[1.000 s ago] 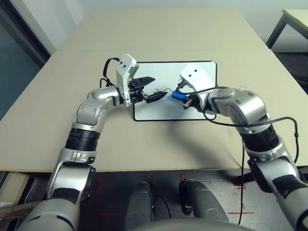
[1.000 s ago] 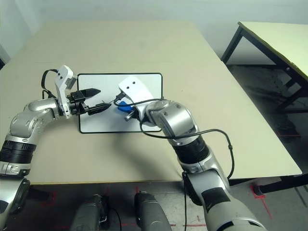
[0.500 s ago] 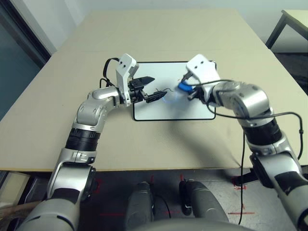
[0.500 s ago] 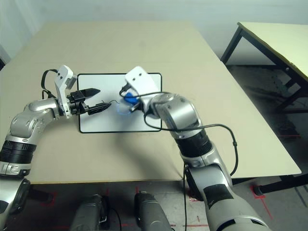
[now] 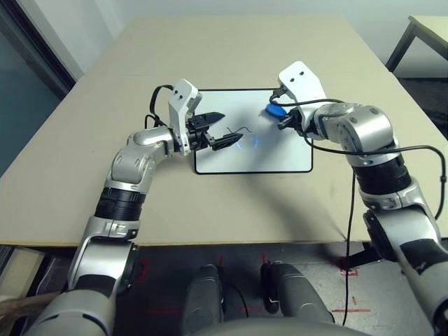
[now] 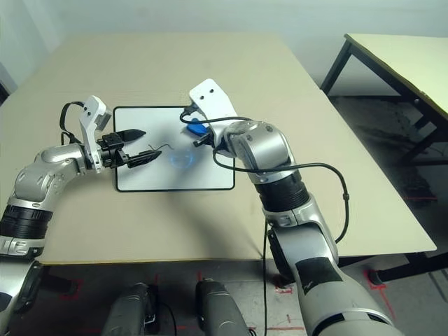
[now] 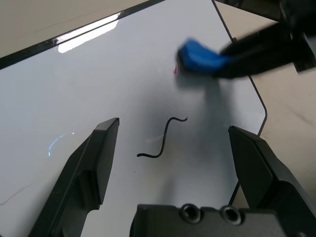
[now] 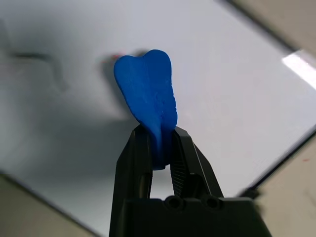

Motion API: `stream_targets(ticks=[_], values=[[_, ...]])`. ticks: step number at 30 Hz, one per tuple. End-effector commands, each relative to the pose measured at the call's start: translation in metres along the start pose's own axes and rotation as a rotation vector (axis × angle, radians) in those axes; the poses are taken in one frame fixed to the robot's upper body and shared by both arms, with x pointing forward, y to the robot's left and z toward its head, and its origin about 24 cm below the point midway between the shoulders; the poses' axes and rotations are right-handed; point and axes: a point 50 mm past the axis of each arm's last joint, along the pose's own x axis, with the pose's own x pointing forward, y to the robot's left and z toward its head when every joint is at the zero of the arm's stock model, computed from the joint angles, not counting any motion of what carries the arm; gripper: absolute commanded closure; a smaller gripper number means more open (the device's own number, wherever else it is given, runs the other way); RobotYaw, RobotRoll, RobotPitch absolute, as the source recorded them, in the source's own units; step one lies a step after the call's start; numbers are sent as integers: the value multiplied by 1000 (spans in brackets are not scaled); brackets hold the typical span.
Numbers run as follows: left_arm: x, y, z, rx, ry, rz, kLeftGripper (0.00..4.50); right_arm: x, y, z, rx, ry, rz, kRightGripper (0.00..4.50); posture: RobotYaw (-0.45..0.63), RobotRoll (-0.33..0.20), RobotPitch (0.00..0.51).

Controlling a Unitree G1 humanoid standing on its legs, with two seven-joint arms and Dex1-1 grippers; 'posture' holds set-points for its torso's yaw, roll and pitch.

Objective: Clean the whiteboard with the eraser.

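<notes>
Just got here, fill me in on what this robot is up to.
The robot is cleaning the whiteboard on the table. Its right gripper has its jaws shut on the blue eraser, over the part of the board farther from the robot. The left gripper is over the board with its jaws open and empty. The job isn't finished: a wavy black line is still on the board, and a bit of red shows beside the eraser.

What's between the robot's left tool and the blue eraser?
In the left wrist view, a wavy black line lies between the left tool and the eraser.
</notes>
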Motion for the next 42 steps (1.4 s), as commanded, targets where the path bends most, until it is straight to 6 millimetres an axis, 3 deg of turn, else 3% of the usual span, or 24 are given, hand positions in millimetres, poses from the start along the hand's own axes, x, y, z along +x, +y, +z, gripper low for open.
stream_targets(ticks=[1,4,11,13,16,20,23,28,31,38,42], values=[[-4,1,-3,-5,9,8,0,2,23,-18,-15,79,89,3991,-83,0,121],[-4,2,-2,-4,10,10,0,3,18,-15,-18,69,70,3991,-81,0,122],[-12,6,-3,-1,25,30,0,11,-19,20,7,-44,-66,4006,-78,0,121],[-14,6,-3,0,28,32,0,14,-14,18,0,-31,-49,4006,-73,0,122],[-20,7,-1,4,32,43,0,15,16,-1,-25,39,70,4006,-65,0,125],[-25,10,-1,5,39,62,0,9,37,-18,-46,84,135,4006,-59,0,127],[-28,11,-1,5,42,67,0,8,32,-16,-47,76,119,4007,-58,0,128],[-28,10,-1,5,43,69,0,11,0,16,-29,-26,-10,4007,-59,0,128],[-28,10,-2,1,47,67,0,13,-9,24,-23,-43,-38,4008,-60,0,127],[-27,9,-5,-6,51,65,0,14,25,-3,-54,46,83,4008,-61,0,126],[-27,9,-5,-7,52,64,0,10,35,-11,-64,66,107,4008,-61,0,126]])
